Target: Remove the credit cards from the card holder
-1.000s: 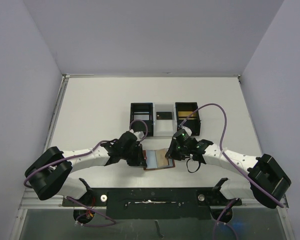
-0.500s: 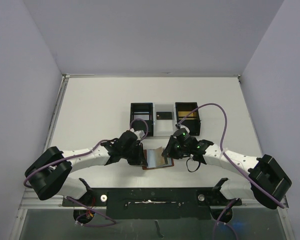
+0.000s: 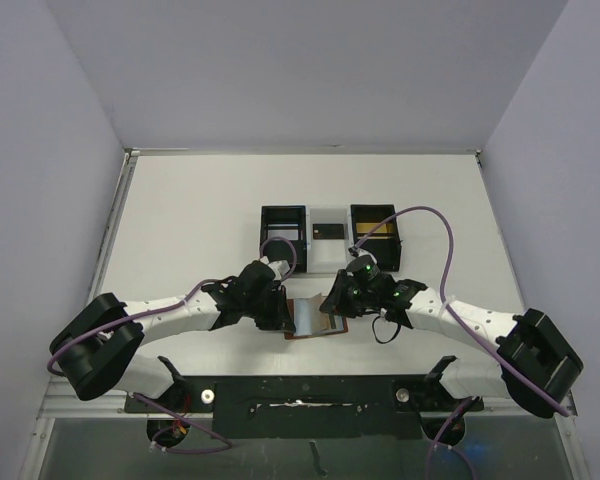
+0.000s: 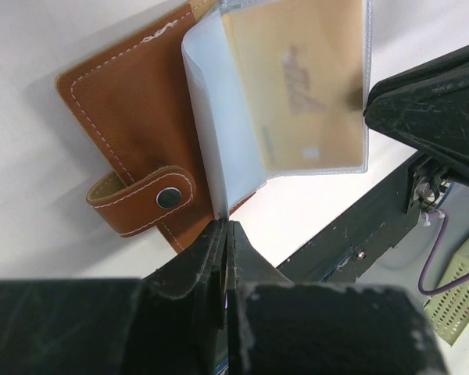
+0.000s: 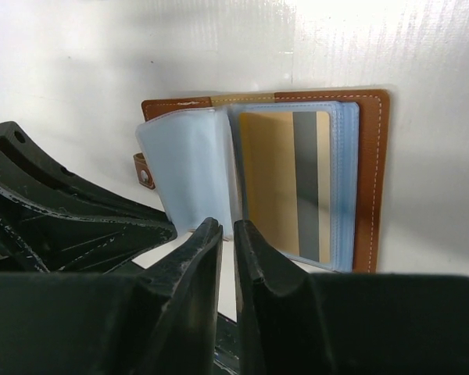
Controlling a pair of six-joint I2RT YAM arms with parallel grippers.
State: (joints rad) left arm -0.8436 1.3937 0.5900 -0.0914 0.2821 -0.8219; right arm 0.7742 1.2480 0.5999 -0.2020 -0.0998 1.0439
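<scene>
Left wrist, my left gripper [image 4: 224, 228]: fingers pressed together, tips at the near edge of the card holder [image 4: 133, 117].
My right gripper [image 5: 228, 231]: narrowed to a slit, at the raised sleeve page [image 5: 184, 164].
Credit card [image 5: 270, 180]: pocketed in the open holder, which lies on the table [image 3: 200, 220].
Tray [image 3: 326, 258]: beyond.

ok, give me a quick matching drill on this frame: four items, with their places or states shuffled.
1 card holder
2 credit card
3 small black card
4 snap tab

a in the middle compartment of the tray
b unfastened
c inside a clear sleeve
d lying open on the table

Pairs: 1-d, 2-c, 3-a, 4-b
</scene>
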